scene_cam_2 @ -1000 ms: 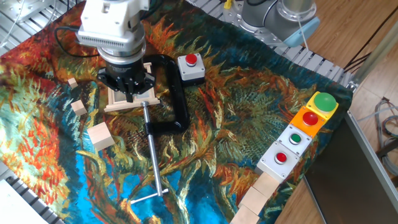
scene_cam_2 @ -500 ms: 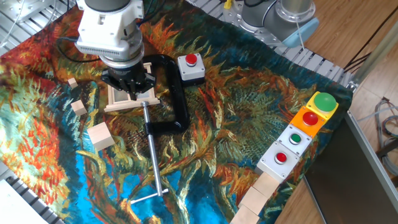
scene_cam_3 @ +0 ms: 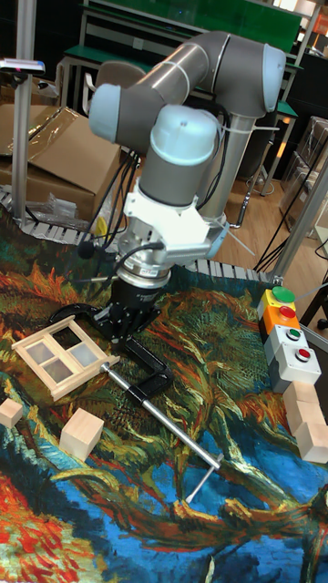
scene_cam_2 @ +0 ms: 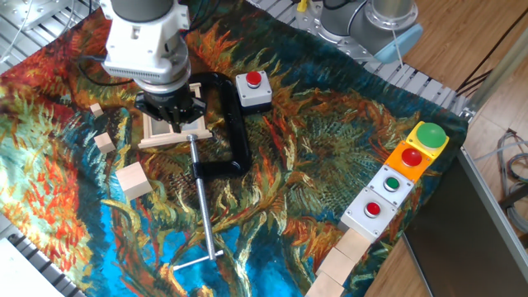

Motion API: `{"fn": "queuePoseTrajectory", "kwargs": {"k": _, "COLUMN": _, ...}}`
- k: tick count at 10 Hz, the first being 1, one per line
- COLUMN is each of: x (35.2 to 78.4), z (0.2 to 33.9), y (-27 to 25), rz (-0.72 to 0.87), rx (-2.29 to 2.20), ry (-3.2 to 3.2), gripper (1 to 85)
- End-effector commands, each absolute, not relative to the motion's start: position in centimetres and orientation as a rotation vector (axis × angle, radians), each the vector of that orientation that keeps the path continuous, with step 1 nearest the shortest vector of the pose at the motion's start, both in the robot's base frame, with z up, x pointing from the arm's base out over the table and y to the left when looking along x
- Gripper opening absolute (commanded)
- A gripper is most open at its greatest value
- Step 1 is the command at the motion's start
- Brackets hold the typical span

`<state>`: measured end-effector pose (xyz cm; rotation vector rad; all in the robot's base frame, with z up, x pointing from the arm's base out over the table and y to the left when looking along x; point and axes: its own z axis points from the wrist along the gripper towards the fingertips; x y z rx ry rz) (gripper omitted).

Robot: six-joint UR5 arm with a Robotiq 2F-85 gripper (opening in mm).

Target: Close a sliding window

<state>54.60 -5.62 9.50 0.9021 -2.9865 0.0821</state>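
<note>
The sliding window (scene_cam_2: 155,132) is a small pale wooden frame lying flat on the patterned cloth at the left. In the tall fixed view the sliding window (scene_cam_3: 58,357) shows one dark pane and three greyish ones. My gripper (scene_cam_2: 175,124) points straight down over the window's back part and hides it. From the side, the gripper (scene_cam_3: 120,333) sits at the frame's right edge, still well above it. Its fingers look drawn together with nothing held. They do not touch the wood.
A black C-clamp (scene_cam_2: 233,124) with a long metal rod (scene_cam_2: 203,206) lies just right of the window. A red-button box (scene_cam_2: 253,89) stands behind it. Wooden cubes (scene_cam_2: 134,181) (scene_cam_2: 104,142) lie to the left, and button boxes (scene_cam_2: 396,175) and pale blocks (scene_cam_2: 342,257) line the right edge.
The arm's head has come down slightly over the window. The window frame and the other objects look unmoved.
</note>
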Motion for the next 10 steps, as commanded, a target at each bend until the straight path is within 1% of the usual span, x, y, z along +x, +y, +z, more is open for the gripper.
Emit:
{"fn": "queuePoseTrajectory", "kwargs": {"k": 1, "x": 53.9, "z": 7.6, "y": -6.6, "rz": 0.067, "rx": 0.939, "ry": -2.977, "gripper": 1.3}}
{"fn": "queuePoseTrajectory", "kwargs": {"k": 3, "x": 54.2, "z": 7.6, "y": -6.2, "rz": 0.054, "rx": 0.943, "ry": -2.989, "gripper": 1.3}}
{"fn": "queuePoseTrajectory", "kwargs": {"k": 5, "x": 55.2, "z": 7.6, "y": -6.6, "rz": 0.095, "rx": 0.972, "ry": -3.016, "gripper": 1.3}}
{"fn": "queuePoseTrajectory", "kwargs": {"k": 7, "x": 55.6, "z": 7.7, "y": -6.5, "rz": 0.095, "rx": 0.983, "ry": -3.026, "gripper": 1.3}}
{"fn": "queuePoseTrajectory", "kwargs": {"k": 9, "x": 53.5, "z": 6.2, "y": -7.0, "rz": 0.057, "rx": 0.948, "ry": -2.994, "gripper": 1.3}}
{"fn": "queuePoseTrajectory", "kwargs": {"k": 10, "x": 52.3, "z": 6.0, "y": -7.5, "rz": 0.032, "rx": 0.935, "ry": -2.988, "gripper": 1.3}}
